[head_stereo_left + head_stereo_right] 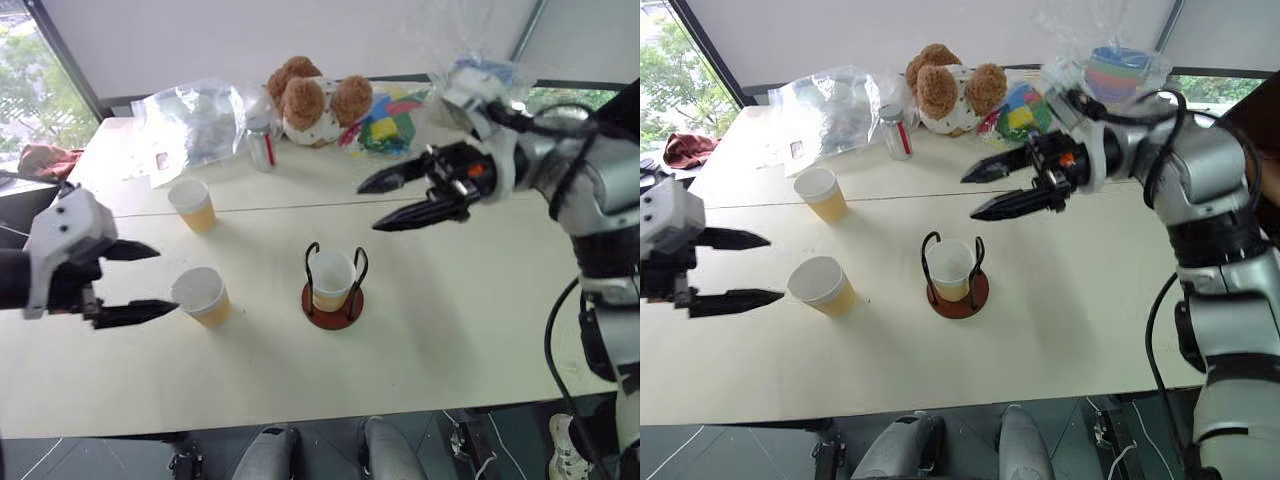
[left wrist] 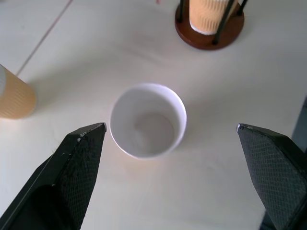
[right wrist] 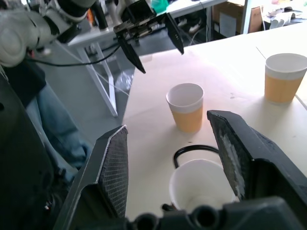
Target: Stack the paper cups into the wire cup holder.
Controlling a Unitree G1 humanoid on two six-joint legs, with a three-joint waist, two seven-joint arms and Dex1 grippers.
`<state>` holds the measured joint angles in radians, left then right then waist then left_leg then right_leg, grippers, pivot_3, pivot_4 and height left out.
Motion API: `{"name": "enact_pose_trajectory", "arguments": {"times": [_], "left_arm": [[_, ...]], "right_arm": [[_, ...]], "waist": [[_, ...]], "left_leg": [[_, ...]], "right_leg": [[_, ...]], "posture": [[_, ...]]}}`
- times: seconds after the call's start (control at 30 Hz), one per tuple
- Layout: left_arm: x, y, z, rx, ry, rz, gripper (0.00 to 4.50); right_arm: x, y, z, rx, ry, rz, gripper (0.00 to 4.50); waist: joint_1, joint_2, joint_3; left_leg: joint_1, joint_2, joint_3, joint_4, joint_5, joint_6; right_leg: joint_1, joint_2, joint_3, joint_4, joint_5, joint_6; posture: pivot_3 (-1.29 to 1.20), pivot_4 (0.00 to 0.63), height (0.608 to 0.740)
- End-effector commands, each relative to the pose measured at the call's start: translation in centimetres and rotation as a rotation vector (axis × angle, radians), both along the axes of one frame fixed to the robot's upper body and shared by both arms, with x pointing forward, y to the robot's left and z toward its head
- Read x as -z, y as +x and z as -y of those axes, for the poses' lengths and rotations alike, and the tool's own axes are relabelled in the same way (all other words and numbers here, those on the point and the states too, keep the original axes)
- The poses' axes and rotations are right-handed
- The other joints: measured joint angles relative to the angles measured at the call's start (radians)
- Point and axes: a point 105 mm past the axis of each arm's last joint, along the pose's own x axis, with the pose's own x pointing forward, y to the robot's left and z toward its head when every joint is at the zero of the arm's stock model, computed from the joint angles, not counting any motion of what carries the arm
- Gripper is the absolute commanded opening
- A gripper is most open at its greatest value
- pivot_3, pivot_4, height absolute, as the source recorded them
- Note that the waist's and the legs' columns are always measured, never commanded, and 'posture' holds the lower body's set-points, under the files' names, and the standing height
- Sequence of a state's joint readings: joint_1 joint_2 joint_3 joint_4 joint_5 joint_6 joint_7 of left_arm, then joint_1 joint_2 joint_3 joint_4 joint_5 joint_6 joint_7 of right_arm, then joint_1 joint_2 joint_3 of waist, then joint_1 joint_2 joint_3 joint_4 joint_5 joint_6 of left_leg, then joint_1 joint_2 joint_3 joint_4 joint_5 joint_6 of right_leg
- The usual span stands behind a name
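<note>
The wire cup holder (image 1: 333,312), a reddish-brown disc with black wire loops, stands mid-table with one paper cup (image 1: 332,278) upright inside it. A second paper cup (image 1: 203,295) stands to its left, a third (image 1: 192,205) farther back left. My left gripper (image 1: 168,280) hovers open just left of the second cup; in the left wrist view that cup (image 2: 147,120) lies between and beyond the fingertips (image 2: 88,139). The right gripper (image 1: 368,208) hangs open and empty above and behind the holder, pointing left. In the right wrist view, the holder's cup (image 3: 201,184) shows below its fingers.
Along the table's far edge lie a brown teddy bear (image 1: 310,100), crumpled clear plastic bags (image 1: 195,120), a small can (image 1: 262,148), a colourful toy (image 1: 390,125) and bagged pastel bowls (image 1: 1115,70). The table's front edge (image 1: 300,425) runs well in front of the cups.
</note>
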<state>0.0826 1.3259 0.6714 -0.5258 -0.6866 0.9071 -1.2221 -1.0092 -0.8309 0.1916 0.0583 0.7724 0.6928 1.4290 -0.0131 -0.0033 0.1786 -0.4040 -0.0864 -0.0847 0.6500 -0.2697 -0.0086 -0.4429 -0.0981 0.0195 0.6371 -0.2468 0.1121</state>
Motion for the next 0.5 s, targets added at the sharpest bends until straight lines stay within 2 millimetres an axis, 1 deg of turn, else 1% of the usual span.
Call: {"name": "enact_pose_trajectory", "arguments": {"times": [0.03, 0.07, 0.1, 0.17, 0.27, 0.37, 0.5], "left_arm": [[0.0, -0.3, -0.1, 0.02, 0.066, 0.036, 4.5], [0.4, -0.1, -0.4, 0.019, 0.095, 0.033, 4.5], [0.9, 0.0, -0.6, 0.027, 0.13, 0.026, 4.5], [2.1, -0.1, -0.7, 0.058, 0.152, -0.008, 4.5], [3.6, 0.5, -0.8, 0.128, 0.225, -0.025, 4.5], [4.2, 1.4, -0.7, 0.171, 0.231, -0.012, 4.5], [4.8, 3.2, -0.2, 0.226, 0.211, 0.027, 4.5]], "right_arm": [[0.7, -1.6, -0.5, 0.011, 0.02, 0.012, 2.87], [1.7, -1.9, -0.6, 0.017, 0.002, -0.004, 2.87], [2.2, -2.2, -0.7, 0.025, -0.003, -0.015, 2.87], [2.2, -2.7, -0.7, 0.04, 0.027, -0.042, 2.87], [2.1, -3.1, -0.7, 0.073, 0.051, -0.045, 2.87], [2.1, -3.2, -0.9, 0.094, 0.062, -0.041, 2.87], [2.1, -3.4, -0.8, 0.124, 0.077, -0.037, 2.87]], "waist": [[0.0, 0.0, 0.0], [0.0, 0.0, 0.0], [0.0, 0.0, 0.0], [0.0, 0.0, 0.0], [0.0, 0.0, 0.0], [0.002, 0.0, 0.0], [0.003, 0.0, 0.0]], "left_leg": [[0.0, 0.0, 0.0, 0.0, 0.0, 0.001], [0.0, 0.0, 0.0, 0.0, -0.001, 0.001], [0.0, 0.0, 0.0, 0.0, -0.001, 0.002], [0.001, 0.0, 0.0, 0.0, -0.001, 0.003], [0.001, 0.0, 0.001, 0.001, -0.002, 0.003], [0.001, 0.0, 0.0, 0.001, -0.002, 0.003], [0.001, 0.0, 0.0, 0.001, -0.002, 0.003]], "right_leg": [[0.0, 0.0, 0.0, 0.0, 0.0, 0.0], [0.0, 0.0, 0.0, 0.0, 0.0, 0.0], [0.0, 0.0, 0.0, 0.001, 0.0, 0.0], [0.0, 0.0, 0.0, 0.001, 0.0, 0.0], [0.0, 0.0, 0.0, 0.002, 0.0, 0.0], [0.001, 0.0, 0.001, 0.001, 0.0, -0.001], [0.002, -0.001, 0.0, 0.001, 0.0, -0.001]], "posture": [[0.0, 0.15, 0.74], [0.0, 0.15, 0.74], [0.0, 0.15, 0.74], [0.0, 0.15, 0.74], [0.0, 0.15, 0.74], [0.0, 0.15, 0.74], [0.0, 0.15, 0.74]]}}
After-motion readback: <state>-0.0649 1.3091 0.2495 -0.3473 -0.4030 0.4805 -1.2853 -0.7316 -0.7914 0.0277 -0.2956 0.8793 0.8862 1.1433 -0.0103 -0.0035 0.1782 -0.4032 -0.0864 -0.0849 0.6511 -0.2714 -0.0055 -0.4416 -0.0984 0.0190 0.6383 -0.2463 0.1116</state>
